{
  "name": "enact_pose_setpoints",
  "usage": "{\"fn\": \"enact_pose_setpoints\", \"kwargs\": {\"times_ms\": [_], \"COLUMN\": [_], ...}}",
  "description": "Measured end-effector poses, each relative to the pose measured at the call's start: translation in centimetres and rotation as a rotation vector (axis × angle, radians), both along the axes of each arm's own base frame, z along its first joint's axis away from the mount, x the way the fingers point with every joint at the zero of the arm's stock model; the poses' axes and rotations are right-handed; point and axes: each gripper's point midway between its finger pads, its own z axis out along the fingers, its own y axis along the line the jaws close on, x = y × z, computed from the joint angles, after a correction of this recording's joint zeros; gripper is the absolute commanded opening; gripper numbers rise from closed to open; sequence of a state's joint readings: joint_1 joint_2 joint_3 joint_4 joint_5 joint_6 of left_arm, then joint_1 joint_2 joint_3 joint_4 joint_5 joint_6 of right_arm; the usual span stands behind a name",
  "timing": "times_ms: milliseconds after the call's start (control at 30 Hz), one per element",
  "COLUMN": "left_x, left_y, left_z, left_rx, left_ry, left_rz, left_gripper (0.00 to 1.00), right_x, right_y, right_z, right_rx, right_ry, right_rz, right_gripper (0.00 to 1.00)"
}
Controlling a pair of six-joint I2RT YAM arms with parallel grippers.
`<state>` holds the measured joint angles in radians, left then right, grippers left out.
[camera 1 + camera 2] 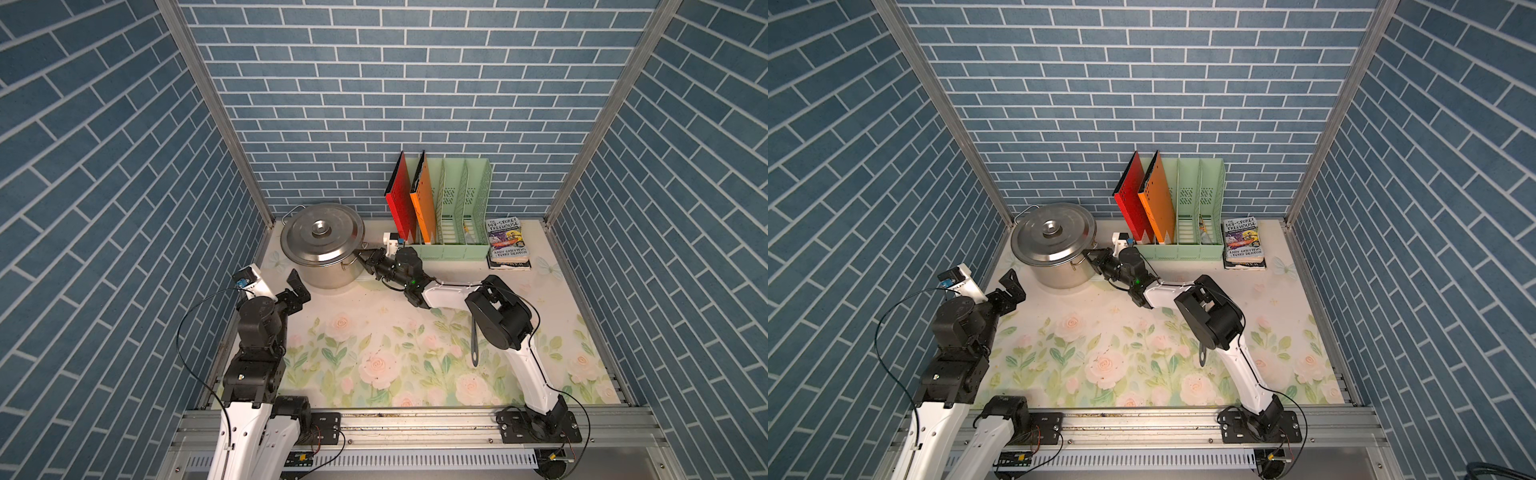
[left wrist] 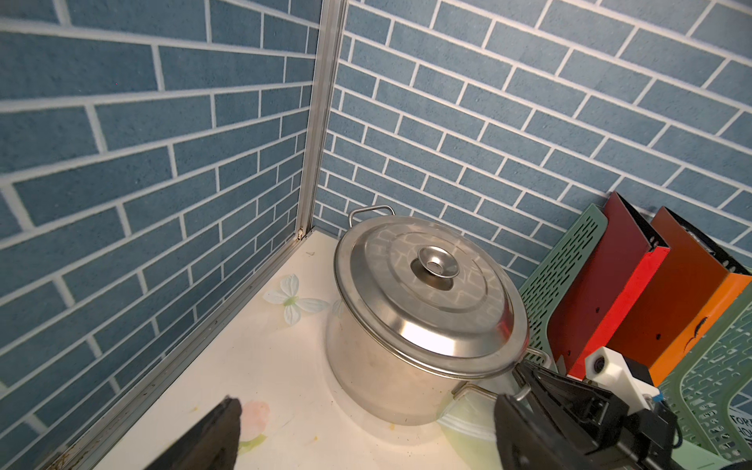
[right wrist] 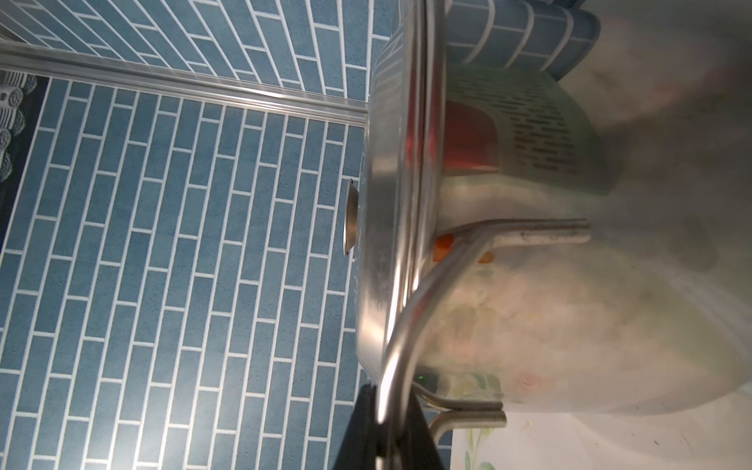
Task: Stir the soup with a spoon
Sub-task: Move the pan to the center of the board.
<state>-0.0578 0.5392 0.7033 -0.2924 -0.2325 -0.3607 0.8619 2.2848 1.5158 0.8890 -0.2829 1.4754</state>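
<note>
A steel pot [image 1: 332, 272] [image 1: 1064, 274] stands at the back left with its flat knobbed lid [image 1: 320, 240] [image 1: 1052, 235] on, so the soup is hidden. My right gripper [image 1: 362, 259] [image 1: 1091, 257] [image 3: 390, 427] is shut on the pot's near loop handle [image 3: 407, 325] [image 2: 472, 390], just under the lid's rim. My left gripper [image 1: 297, 286] [image 1: 1011, 284] [image 2: 368, 407] stands open and empty at the pot's front left, not touching it. The spoon [image 1: 474, 347] [image 1: 1202, 356] lies on the flowered mat, partly hidden under my right arm.
A green file rack [image 1: 465, 208] holding a red folder [image 1: 400, 195] and an orange folder [image 1: 424, 199] stands right of the pot. A stack of books [image 1: 508, 243] lies beside it. Blue brick walls close in the table on three sides.
</note>
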Motion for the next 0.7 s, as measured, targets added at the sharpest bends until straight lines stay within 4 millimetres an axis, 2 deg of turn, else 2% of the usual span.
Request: {"fn": "enact_pose_setpoints", "kwargs": {"times_ms": [200, 400, 567, 700], "left_x": [0.0, -0.1, 0.1, 0.5], "left_y": [0.1, 0.1, 0.0, -0.2], "left_z": [2.6, 5.1, 5.3, 5.1], "left_rx": [0.007, 0.008, 0.007, 0.008], "left_ry": [-0.023, -0.066, -0.064, -0.052], "left_rz": [0.007, 0.006, -0.001, -0.013], "left_gripper": [1.0, 1.0, 1.0, 1.0], "right_x": [-0.6, -2.5, -4.1, -6.3], "right_y": [-0.5, -2.3, -3.5, -5.1], "right_z": [-0.1, 0.3, 0.2, 0.1], "right_rx": [-0.038, -0.099, -0.134, -0.182], "right_ry": [0.044, 0.097, 0.119, 0.134], "right_rz": [-0.001, 0.015, 0.051, 0.094], "right_gripper": [0.0, 0.0, 0.0, 0.0]}}
